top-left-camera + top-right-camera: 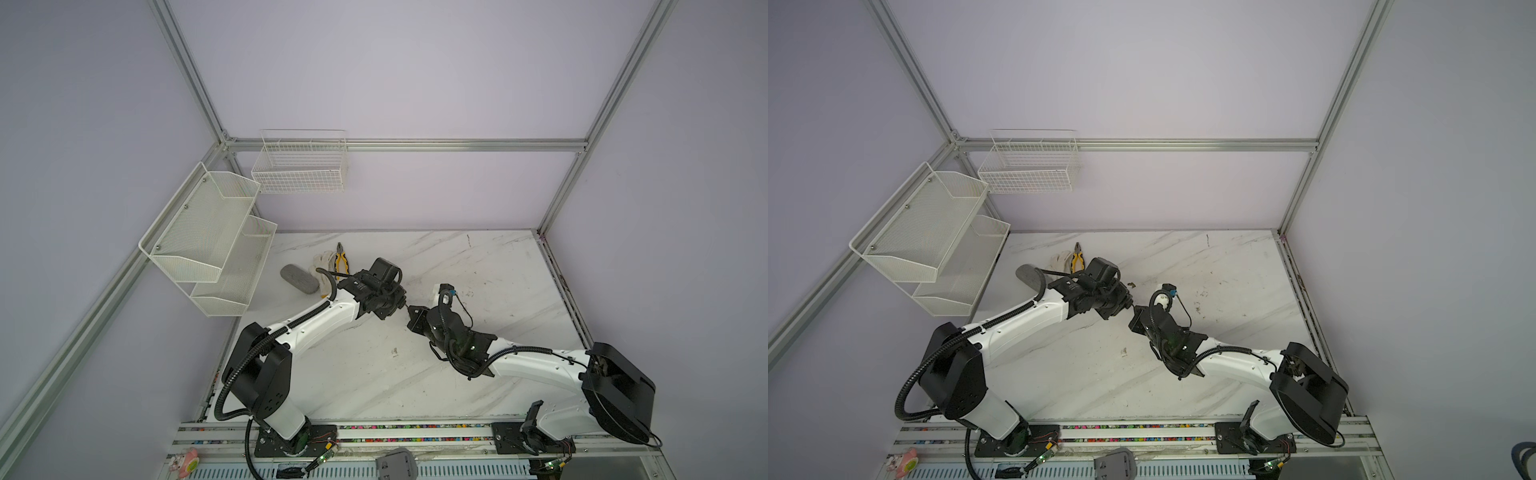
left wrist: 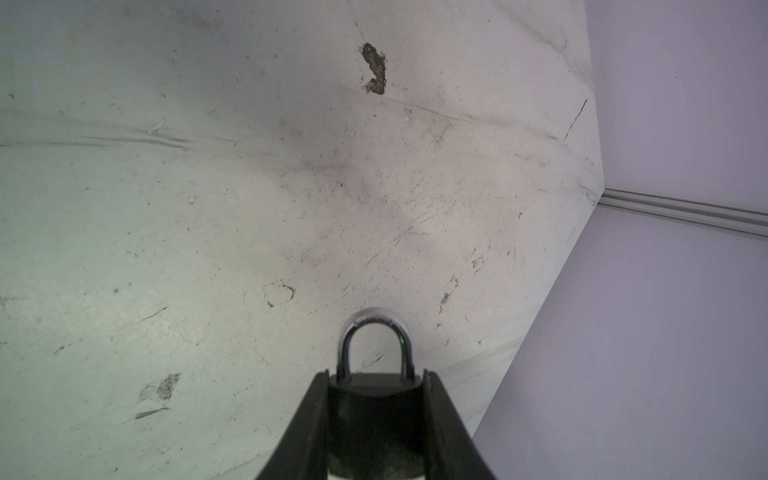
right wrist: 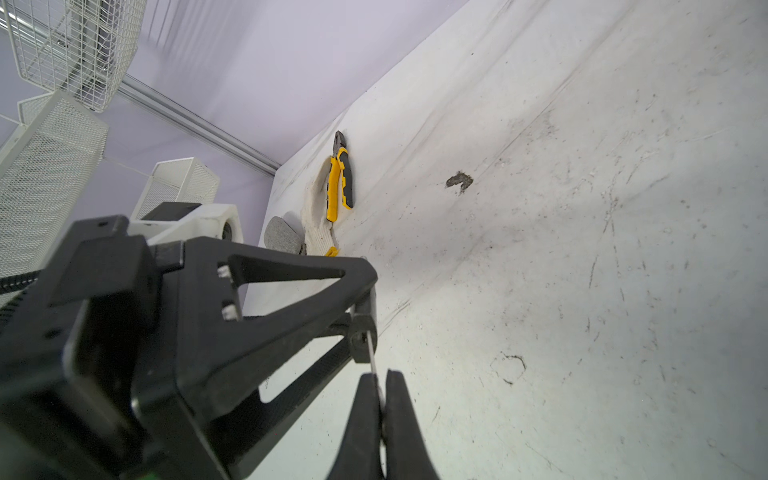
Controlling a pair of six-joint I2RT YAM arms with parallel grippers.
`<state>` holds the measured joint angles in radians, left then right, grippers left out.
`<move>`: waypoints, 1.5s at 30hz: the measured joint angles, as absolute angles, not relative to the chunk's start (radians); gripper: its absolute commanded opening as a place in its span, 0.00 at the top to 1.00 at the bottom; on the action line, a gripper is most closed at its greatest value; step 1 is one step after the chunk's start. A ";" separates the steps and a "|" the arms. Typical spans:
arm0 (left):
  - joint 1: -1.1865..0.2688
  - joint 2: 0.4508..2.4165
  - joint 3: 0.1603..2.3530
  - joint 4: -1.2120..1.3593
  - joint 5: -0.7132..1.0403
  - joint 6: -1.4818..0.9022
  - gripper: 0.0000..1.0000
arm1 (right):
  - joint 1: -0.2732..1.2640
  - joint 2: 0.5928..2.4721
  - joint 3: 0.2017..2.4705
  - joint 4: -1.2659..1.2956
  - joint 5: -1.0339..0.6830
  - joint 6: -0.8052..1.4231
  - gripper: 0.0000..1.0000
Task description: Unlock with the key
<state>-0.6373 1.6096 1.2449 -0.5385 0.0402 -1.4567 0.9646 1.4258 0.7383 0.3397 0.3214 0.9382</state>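
A black padlock (image 2: 376, 401) with a silver shackle (image 2: 376, 322) sits between the fingers of my left gripper (image 2: 376, 375), which is shut on its body, shackle pointing away from the wrist. My right gripper (image 3: 380, 376) is shut on the key (image 3: 370, 354), a thin silvery blade seen edge-on. The blade's tip reaches the padlock's underside (image 3: 362, 332); how far it goes in is hidden. In both top views the left gripper (image 1: 397, 305) and right gripper (image 1: 412, 312) meet tip to tip above the middle of the table, and the key is too small to make out there.
Yellow-and-black pliers (image 1: 341, 259) lie on a white glove (image 1: 323, 262) beside a grey oblong pad (image 1: 299, 279) at the back left. A white mesh shelf (image 1: 208, 241) and wire basket (image 1: 301, 166) hang on the walls. A small dark scrap (image 3: 459, 181) lies on the marble table (image 1: 478, 266).
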 measured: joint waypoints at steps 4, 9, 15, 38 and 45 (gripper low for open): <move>-0.637 1.610 1.245 -0.535 0.036 -1.458 1.00 | 0.965 1.433 0.740 0.340 0.321 0.938 1.00; -0.637 1.610 1.245 -0.524 0.033 -1.460 1.00 | 0.965 1.443 0.744 0.340 0.320 0.938 1.00; -0.638 1.611 1.245 -0.521 0.027 -1.461 1.00 | 0.965 1.450 0.747 0.343 0.322 0.939 1.00; -0.658 1.673 1.245 -0.473 0.036 -1.508 1.00 | 0.929 1.488 0.756 0.333 0.321 0.976 1.00; -0.675 1.680 1.248 -0.458 -0.002 -1.532 1.00 | 0.936 1.513 0.756 0.376 0.367 1.019 1.00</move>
<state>-0.6750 1.6798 1.2484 -0.4583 -0.0025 -1.5318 0.9360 1.5131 0.7555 0.3759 0.3668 1.0191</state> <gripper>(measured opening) 0.297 0.060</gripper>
